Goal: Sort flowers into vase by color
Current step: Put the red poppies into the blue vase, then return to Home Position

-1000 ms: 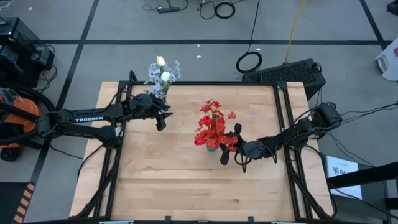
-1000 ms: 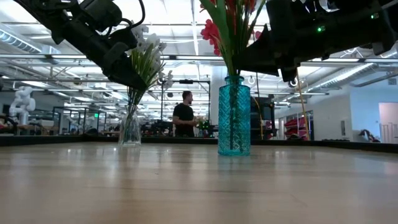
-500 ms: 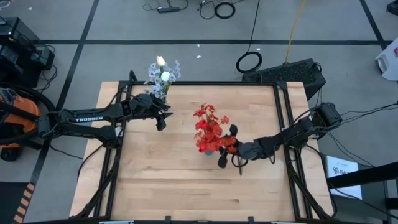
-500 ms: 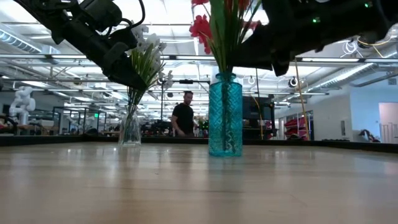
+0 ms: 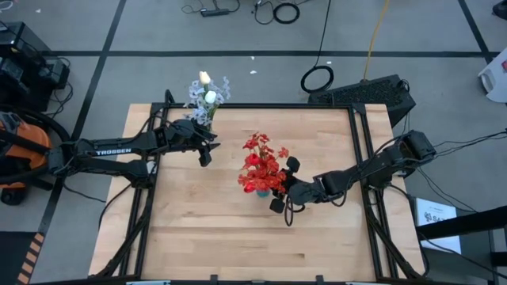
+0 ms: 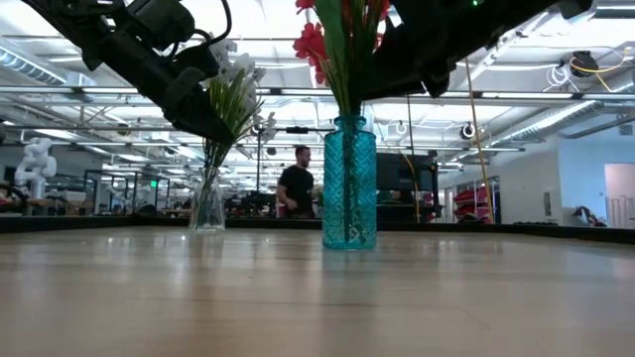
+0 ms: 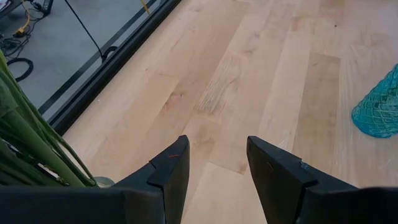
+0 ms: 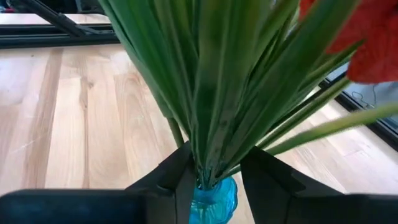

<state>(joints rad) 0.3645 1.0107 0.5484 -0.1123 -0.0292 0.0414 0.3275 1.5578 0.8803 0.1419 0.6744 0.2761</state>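
A: Right gripper (image 8: 214,171), what have the fingers got?
B: They're clamped on the green stems (image 8: 217,81) just above the mouth of the blue vase (image 6: 349,183). In the wrist view only a sliver of that vase peeks out between the fingers; the blooms run off the frame, bar a red blur at the corner.
A: And from above?
B: The red flowers (image 5: 260,164) cover the vase almost entirely; only a touch of blue shows under them, near mid-table (image 5: 238,237). The gripper sits just beside the bunch.
A: Low view?
B: Vase upright on the wood, red blooms cut off at the top, the arm a dark mass overhead.
A: Left gripper (image 7: 217,165)?
B: Fingers apart, nothing between them, hanging over bare wood. Green stems crowd its wrist view's edge.
A: The pale bunch?
B: White flowers (image 5: 206,93) in a clear vase (image 6: 207,203) at the far left corner, partly behind the left arm. A person stands in the room behind, too far off to make out.
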